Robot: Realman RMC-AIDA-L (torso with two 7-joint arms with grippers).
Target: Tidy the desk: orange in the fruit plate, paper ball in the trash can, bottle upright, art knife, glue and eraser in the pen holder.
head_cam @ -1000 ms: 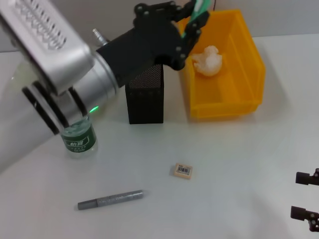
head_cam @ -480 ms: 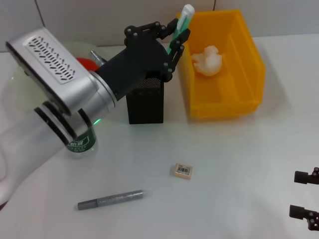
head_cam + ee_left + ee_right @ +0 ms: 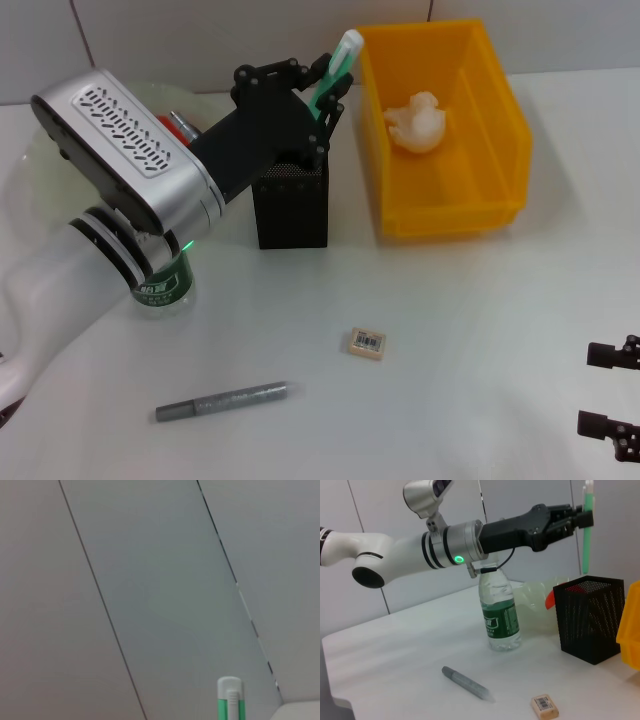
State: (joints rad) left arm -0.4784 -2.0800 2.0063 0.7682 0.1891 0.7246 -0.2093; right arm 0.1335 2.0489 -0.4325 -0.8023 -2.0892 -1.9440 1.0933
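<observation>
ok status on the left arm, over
Left tool shut on green glue stick, above pen holder. Right tool parked near edge. Eraser on table. Nothing blocking.

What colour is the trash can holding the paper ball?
Bright yellow trash can, clearest in the head view.

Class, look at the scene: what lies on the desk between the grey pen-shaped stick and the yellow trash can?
In the head view, the eraser lies on the bare desk between the grey stick and the trash can; nothing else sits on that stretch.
</observation>
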